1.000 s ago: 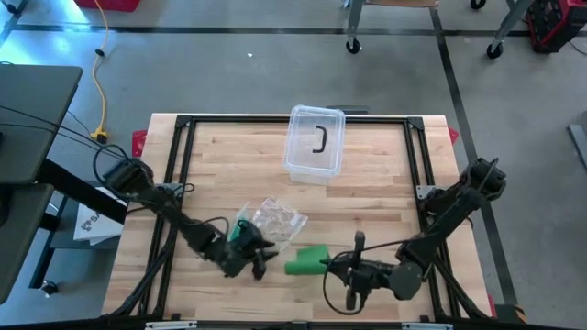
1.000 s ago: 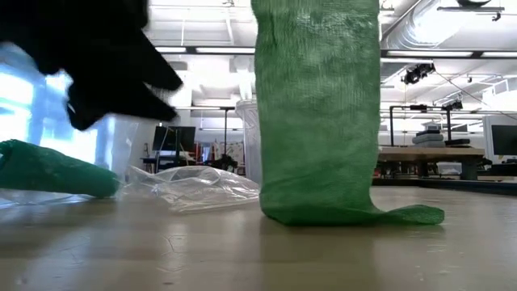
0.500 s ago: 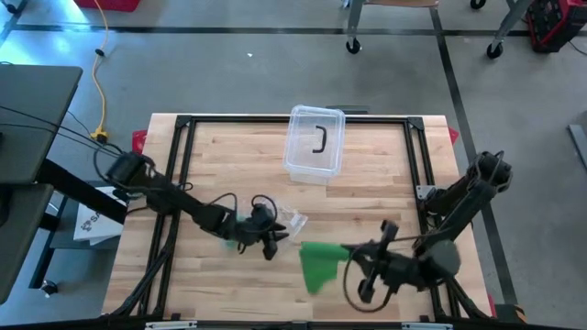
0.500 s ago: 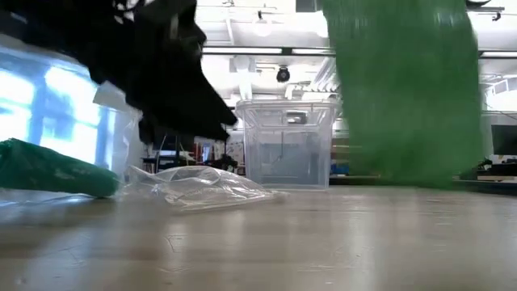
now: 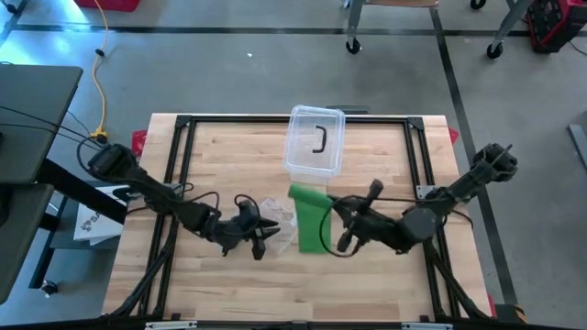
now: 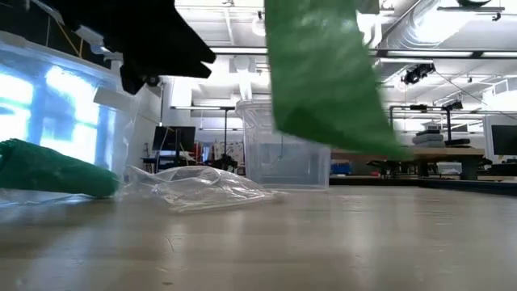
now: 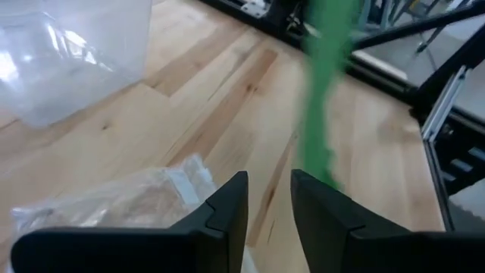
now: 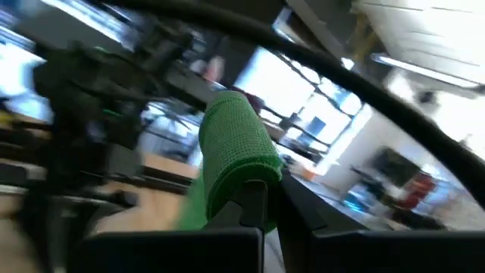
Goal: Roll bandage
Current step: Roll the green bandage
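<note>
Bandage point(image 5: 310, 218), green mesh weave, hanging as limp strip off table, end pinched in right claw point(image 5: 344, 223), fingers clamped tight on fabric. Left claw point(image 5: 260, 233) hovering by crinkled clear plastic bag point(image 5: 278, 213), fingers narrowly parted, gripping nothing. Clear lidded plastic box point(image 5: 314, 143) sitting near far edge of plank table point(image 5: 367, 275). Open wood lying along near edge. No readable writing showing.

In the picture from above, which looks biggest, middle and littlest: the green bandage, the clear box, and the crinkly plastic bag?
1. Clear box, biggest.
2. Green bandage, held up by the right claw, so it may look bigger.
3. Crinkly plastic bag, littlest, partly hidden.
</note>
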Tool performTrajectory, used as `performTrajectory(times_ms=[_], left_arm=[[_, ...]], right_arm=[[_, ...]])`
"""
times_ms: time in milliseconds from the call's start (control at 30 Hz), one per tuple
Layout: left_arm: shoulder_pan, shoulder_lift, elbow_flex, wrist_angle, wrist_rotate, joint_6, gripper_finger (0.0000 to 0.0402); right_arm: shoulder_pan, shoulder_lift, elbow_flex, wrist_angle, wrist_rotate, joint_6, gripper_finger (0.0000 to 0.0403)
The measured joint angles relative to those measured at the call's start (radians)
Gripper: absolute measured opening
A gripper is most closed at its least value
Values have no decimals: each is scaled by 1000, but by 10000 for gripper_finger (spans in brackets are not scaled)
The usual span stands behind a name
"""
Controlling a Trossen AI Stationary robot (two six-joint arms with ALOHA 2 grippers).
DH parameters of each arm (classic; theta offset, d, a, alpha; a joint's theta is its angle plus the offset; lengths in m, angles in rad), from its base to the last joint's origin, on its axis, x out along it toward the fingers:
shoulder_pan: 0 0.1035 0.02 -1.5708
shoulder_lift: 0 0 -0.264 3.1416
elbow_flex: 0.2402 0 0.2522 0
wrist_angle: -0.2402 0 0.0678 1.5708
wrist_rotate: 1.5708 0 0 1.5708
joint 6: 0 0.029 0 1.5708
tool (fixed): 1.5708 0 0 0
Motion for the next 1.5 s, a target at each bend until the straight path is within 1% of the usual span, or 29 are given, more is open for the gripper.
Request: performTrajectory(times_ms=[33,100,167,233,267,300,400,500,600,700,800,900,967,1033,1100,1133,1233,1300,1400,1500], left_arm=[[-8,2,0,-9,-9,-3,92],[-28,6,0,-37,-36,-29,90],[-44,15,-1,-55,-68,-58,90],[-59,29,-1,-52,-94,-74,90],[-64,39,-1,-40,-99,-79,90],[-66,51,0,-23,-98,-80,90],[-64,99,0,47,-72,-75,90],[-46,168,0,153,-15,-39,90],[-22,246,0,262,21,-27,90],[14,312,23,288,54,2,90],[58,369,75,288,87,55,90],[115,418,170,216,134,137,90],[150,449,262,107,147,197,90],[188,482,359,-39,155,240,90],[228,521,447,-156,197,266,90],[248,542,482,-192,236,279,90],[303,604,545,-215,432,316,95],[328,645,564,-216,532,318,98],[351,684,574,-205,605,294,101],[355,703,575,-198,625,317,96]], right_arm=[[3,0,0,-34,-35,51,3],[25,5,0,-155,-115,209,3],[51,25,0,-313,-235,436,3],[81,72,0,-422,-359,663,3],[99,105,0,-443,-410,757,3],[118,141,0,-447,-445,817,3],[181,256,-1,-409,-506,944,3],[221,348,-1,-396,-513,1051,3],[238,399,-1,-403,-493,1157,3],[254,408,-1,-420,-449,1230,3],[276,404,-1,-420,-403,1251,3],[296,396,-1,-404,-390,1250,3],[307,396,-1,-404,-388,1255,3],[318,396,-1,-402,-368,1270,3],[328,396,-1,-400,-345,1277,3],[332,396,-1,-402,-335,1279,3],[348,396,-1,-391,-299,1273,3],[358,396,-1,-388,-280,1273,3],[371,396,-1,-388,-262,1273,3],[380,396,-1,-393,-259,1281,3]])
